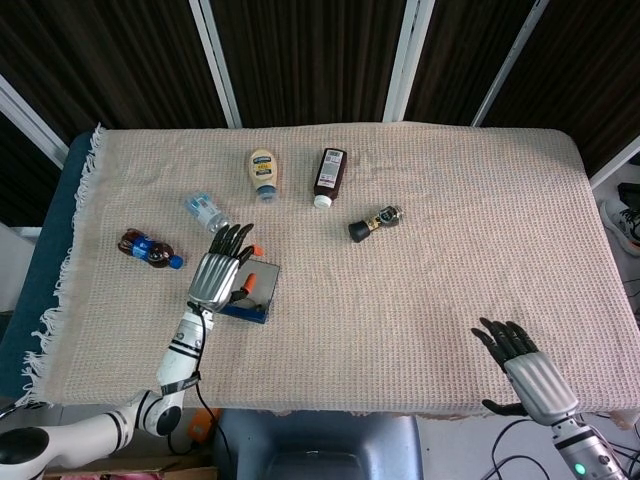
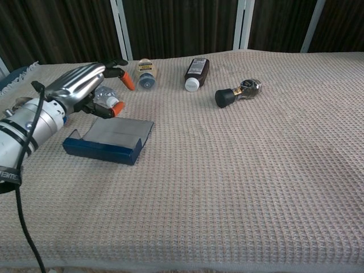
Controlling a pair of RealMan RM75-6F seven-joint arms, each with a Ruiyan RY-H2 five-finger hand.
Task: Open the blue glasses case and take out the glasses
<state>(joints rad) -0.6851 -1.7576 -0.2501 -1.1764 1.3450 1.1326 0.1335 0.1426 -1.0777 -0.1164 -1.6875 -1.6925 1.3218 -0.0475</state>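
The blue glasses case [image 2: 108, 142] lies on the cloth-covered table [image 1: 430, 300] toward its left edge, about midway between the far and near edges, and it looks open: in the chest view a grey panel, likely the lid's lining, tilts back from the blue base. The left hand [image 2: 85, 85] is raised above the case's far-left end, apart from it, fingers loosely spread with orange tips showing; it seems to hold nothing, a posture that fits a lid just lifted. Whether glasses sit inside cannot be told, since only the grey surface shows. The right hand [image 1: 520, 355] hovers near the table's near right corner, fingers spread flat and empty, well apart from the work, probably parked so it stays out of the way. Along the far edge lie a mayonnaise bottle [image 1: 262, 172], a dark sauce bottle [image 1: 328, 175] and a small black-capped bottle [image 1: 375, 222]; a water bottle [image 1: 203, 209] and a cola bottle [image 1: 148, 249] lie nearer the left edge, just beyond the case.
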